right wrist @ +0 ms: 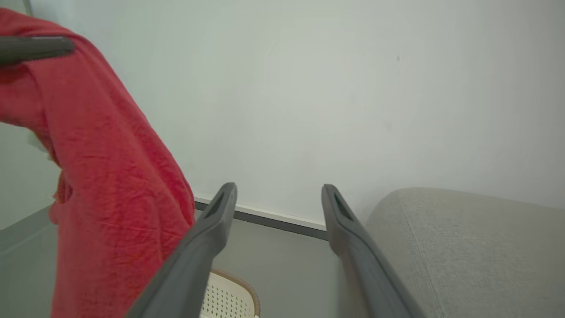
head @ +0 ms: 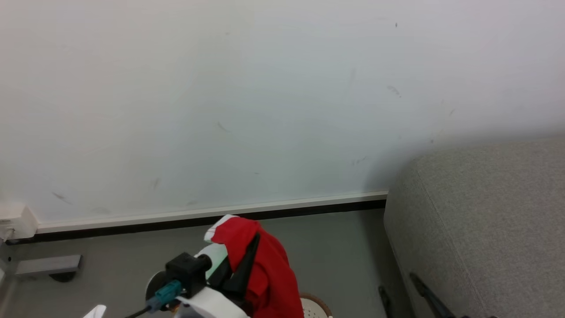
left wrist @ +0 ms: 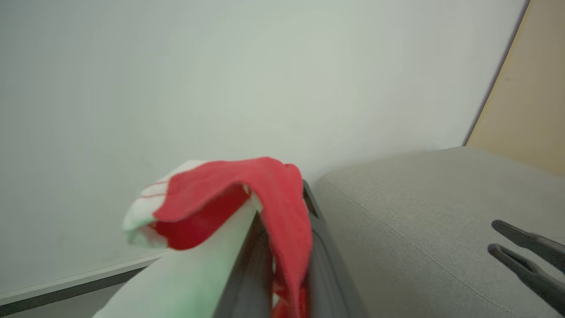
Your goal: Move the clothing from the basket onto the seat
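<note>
My left pincer (head: 247,260) is pinching the clothing (head: 265,269), its long dark fingers pressed together on the red fabric. The clothing is hanging in the air from those fingers. A red part is folding over their tips, and the rest is drooping down past my wrist. My right pincer (right wrist: 278,190) is holding nothing, with its two fingers spread wide apart, and it is hovering just beside the hanging cloth. Below the clothing, the brown rim and perforated cream wall of the basket (right wrist: 229,296) are peeking out on the grey floor (head: 335,247). To my right, the light grey seat (head: 485,221) is standing apart from the clothing, and nothing is lying on the part I am seeing. Beyond it all, a skirting board (head: 265,207) is running along the foot of the pale wall (head: 265,97).
</note>
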Robot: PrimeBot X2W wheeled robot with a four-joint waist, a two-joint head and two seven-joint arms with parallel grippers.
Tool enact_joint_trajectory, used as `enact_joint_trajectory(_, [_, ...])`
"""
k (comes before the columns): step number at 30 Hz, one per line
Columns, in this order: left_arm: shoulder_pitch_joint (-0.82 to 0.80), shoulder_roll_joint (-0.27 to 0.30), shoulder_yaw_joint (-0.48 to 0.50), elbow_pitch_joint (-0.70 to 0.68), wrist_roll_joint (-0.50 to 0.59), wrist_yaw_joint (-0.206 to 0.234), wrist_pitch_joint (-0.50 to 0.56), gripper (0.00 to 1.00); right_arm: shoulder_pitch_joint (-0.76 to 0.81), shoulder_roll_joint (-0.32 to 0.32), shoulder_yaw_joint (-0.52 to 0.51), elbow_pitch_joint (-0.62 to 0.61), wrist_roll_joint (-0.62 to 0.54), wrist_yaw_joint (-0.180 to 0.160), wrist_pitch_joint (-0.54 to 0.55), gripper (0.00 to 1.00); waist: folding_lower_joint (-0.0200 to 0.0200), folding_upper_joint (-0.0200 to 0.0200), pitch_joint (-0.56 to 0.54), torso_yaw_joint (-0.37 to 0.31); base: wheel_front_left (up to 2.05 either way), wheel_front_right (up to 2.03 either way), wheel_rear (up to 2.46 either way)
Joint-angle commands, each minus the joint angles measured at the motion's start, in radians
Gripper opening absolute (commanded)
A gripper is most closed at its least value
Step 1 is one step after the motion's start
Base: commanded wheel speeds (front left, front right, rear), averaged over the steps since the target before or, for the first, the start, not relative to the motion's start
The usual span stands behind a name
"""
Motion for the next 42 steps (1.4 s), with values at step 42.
enact_joint_trajectory(42, [-0.121,-0.141,-0.297,-0.056,-0.073,-0.148,0.117,0.00,-0.201,-0.094,0.257,0.050,-0.059,-0.003,0.001,1.00,-0.0001,0.0000,0.003,-0.007,0.00,0.00,0.00])
